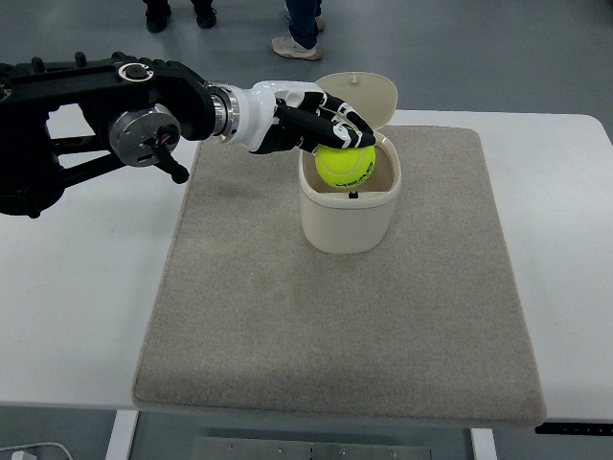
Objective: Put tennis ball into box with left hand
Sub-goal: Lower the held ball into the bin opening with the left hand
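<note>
One left hand point(321, 123) | grips tennis ball point(347, 167) | over open box point(349, 216)

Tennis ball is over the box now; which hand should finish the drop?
Left. The left hand already grips the tennis ball directly above the open box, lid tipped back. The right arm is out of view, so releasing from here looks simplest.

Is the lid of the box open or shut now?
Open. The lid is tipped back behind the box, so the mouth is uncovered, and the left hand holds the tennis ball over it.
</note>
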Tool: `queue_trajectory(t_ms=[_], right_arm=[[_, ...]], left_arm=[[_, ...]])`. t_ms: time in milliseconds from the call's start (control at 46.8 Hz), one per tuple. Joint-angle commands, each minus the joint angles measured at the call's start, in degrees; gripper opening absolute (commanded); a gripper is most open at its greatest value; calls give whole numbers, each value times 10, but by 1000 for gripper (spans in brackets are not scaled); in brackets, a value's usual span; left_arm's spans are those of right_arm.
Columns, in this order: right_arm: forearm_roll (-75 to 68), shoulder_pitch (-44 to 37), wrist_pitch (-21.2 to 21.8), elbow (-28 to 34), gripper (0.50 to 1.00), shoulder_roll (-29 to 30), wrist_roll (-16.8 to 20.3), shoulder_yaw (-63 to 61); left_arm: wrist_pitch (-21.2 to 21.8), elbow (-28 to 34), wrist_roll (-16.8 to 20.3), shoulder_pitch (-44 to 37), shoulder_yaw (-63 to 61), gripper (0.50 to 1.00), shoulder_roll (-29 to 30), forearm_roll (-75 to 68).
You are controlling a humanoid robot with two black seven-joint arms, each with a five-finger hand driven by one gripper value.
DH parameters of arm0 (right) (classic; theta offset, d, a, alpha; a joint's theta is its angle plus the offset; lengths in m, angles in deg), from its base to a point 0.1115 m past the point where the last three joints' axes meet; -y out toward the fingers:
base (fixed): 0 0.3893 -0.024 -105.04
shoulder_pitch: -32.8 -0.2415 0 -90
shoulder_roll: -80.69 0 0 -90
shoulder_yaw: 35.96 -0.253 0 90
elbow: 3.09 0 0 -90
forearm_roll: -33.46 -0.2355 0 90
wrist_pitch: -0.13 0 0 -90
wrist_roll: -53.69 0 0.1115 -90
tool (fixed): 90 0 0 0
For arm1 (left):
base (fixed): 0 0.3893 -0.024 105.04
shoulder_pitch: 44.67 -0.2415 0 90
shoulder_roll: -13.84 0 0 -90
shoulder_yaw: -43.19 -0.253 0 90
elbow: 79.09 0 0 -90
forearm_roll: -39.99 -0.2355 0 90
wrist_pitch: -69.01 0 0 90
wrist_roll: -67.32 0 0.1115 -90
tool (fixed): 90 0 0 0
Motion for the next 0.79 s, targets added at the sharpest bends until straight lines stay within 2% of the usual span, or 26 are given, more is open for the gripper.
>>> queue_trajectory(t_ms=[0, 769], right_arm=[[0, 0, 0, 0, 938, 0, 0, 0], [0, 0, 0, 0, 938, 0, 0, 0]], left_arm=[[1, 0, 0, 1, 0, 500, 0, -1], [32, 10, 1, -1, -12, 500, -2, -1]])
